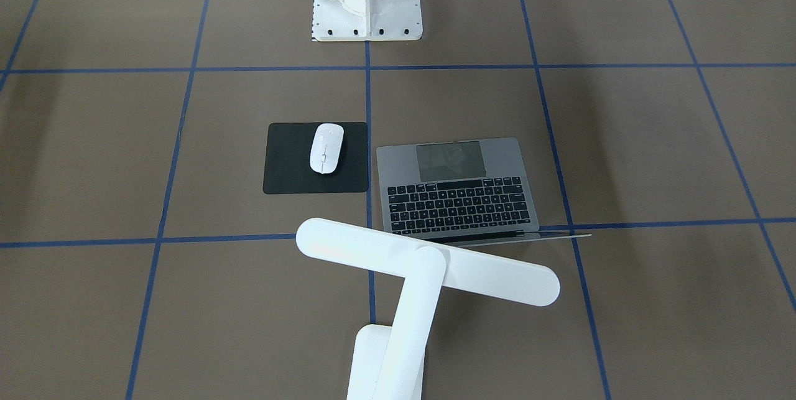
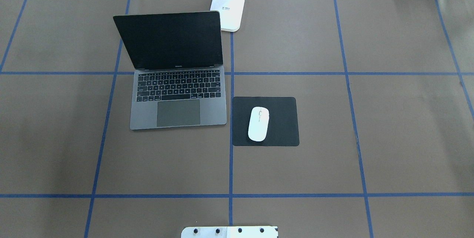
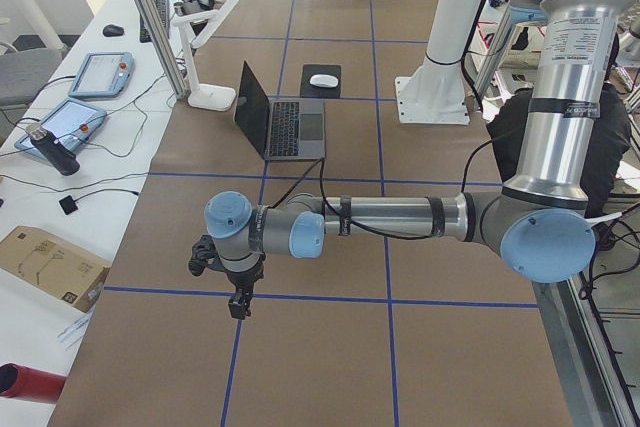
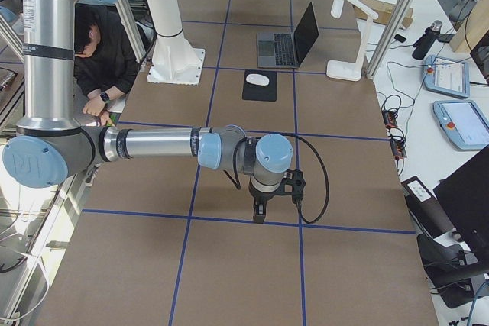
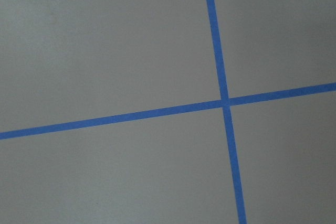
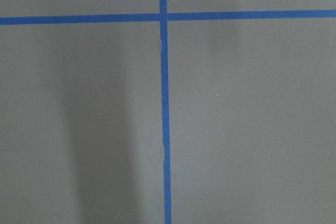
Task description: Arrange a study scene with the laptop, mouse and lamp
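Overhead view of a brown table [image 2: 389,138] marked with a grid of blue tape. The laptop [image 2: 177,101] stands open at about 10 o'clock from the table's centre, its screen dark and its keyboard facing the robot. Just beside it, at its 3 o'clock, lies a black mouse pad [image 2: 283,134] with the mouse [image 2: 258,124] resting on it lengthwise. The lamp [image 2: 229,10] stands at the laptop's 1 o'clock, its base near the lid's far corner.

Both arms are well apart from these things. The left gripper [image 3: 238,302] hangs over bare table towards the robot's left end. The right gripper [image 4: 260,211] does the same towards the right end. Each shows only in a side view, but the claws are apart. Neither appears to carry anything.

Judging by the layout, all three things look placed and the scene seems finished. Any next move would call only for a small tidy, such as squaring the lamp.

The lamp's head is cut off in the overhead view. From the front its base runs off the lower edge and its head covers part of the laptop's lid. Whether the lamp is lit is unclear. Both wrist cameras show only table and tape.
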Available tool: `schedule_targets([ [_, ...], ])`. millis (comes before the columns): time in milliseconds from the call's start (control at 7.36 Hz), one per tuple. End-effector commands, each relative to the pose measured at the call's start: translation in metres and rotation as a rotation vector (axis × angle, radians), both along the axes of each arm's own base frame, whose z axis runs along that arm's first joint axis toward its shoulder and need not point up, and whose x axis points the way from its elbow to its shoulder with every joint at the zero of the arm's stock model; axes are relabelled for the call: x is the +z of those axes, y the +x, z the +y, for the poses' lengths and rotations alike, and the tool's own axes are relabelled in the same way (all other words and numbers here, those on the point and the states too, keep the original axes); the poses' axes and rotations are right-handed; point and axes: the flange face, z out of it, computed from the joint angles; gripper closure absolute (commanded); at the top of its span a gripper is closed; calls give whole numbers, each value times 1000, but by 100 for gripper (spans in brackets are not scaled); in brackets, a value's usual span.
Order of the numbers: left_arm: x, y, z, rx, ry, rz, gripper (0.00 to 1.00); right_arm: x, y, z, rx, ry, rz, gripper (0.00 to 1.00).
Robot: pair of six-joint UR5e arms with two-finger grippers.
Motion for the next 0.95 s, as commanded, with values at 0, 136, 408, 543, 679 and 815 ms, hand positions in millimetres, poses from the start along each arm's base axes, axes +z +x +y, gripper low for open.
schedule_targets([
  [0, -34, -13, 21, -38, -16, 22, 1, -6, -3, -5, 36, -21, -9, 0],
  [136, -46, -13, 45, -38, -38, 20, 1, -7, -3, -5, 41, -25, -9, 0],
  [408, -46, -14, 67, -42, -41, 22, 1, -5, -2, -2, 43, -30, -9, 0],
  [543, -47, -16, 68, -45, -38, 22, 1, -5, -2, 1, 43, -30, -9, 0],
  [679, -47, -16, 68, -45, -38, 22, 1, -5, -2, 3, 43, -31, -9, 0],
  [815, -46, -16, 69, -47, -41, 22, 1, -5, -2, 3, 42, -30, -9, 0],
])
